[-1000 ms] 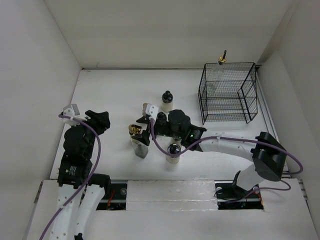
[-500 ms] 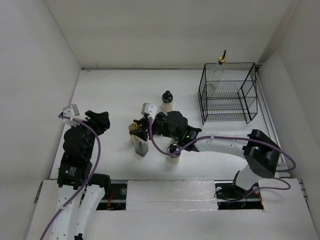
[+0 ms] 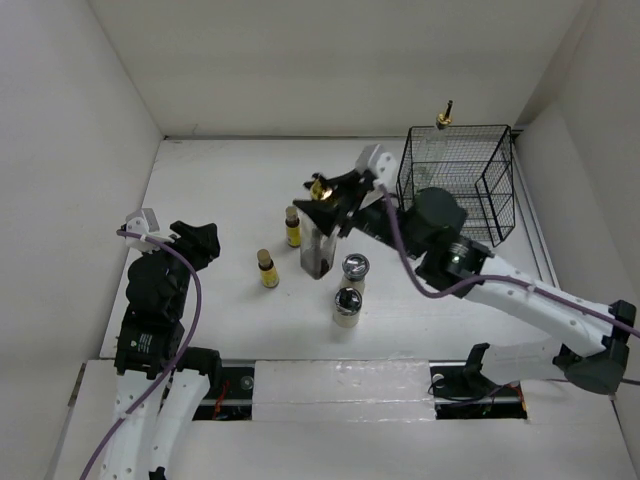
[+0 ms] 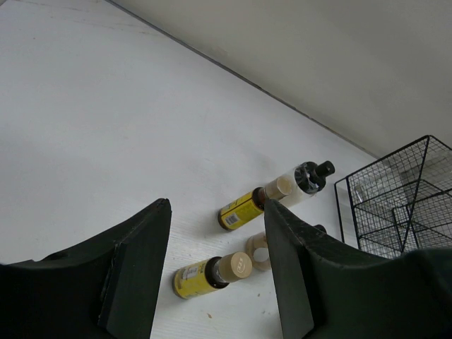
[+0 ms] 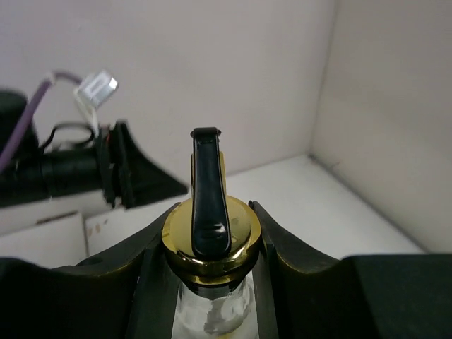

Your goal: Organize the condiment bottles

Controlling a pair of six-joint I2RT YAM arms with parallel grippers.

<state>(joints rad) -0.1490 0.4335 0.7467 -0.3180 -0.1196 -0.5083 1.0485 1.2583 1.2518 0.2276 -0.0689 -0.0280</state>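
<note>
My right gripper (image 3: pixel 325 197) is shut on the gold-spouted neck of a clear glass cruet (image 3: pixel 318 250) and holds it above the table, left of the black wire basket (image 3: pixel 455 190). The right wrist view shows the fingers clamped around its gold cap (image 5: pixel 208 236). Two yellow bottles (image 3: pixel 292 226) (image 3: pixel 267 268) and two silvery-lidded cream jars (image 3: pixel 355 268) (image 3: pixel 347 303) stand around it. A second cruet (image 3: pixel 443 120) rises at the basket's back. My left gripper (image 3: pixel 195 240) is open and empty, left of the bottles. Its view shows both yellow bottles (image 4: pixel 244 210) (image 4: pixel 205 275) and a black-lidded cream jar (image 4: pixel 300 182).
The basket also shows in the left wrist view (image 4: pixel 395 205) at the far right. White walls close the table at the back and both sides. The right arm's forearm (image 3: pixel 520 295) stretches across the right front of the table.
My right gripper has lifted the cruet off the table and carried it back and right toward the basket. The two yellow bottles it covered now show. The left arm has not moved.
</note>
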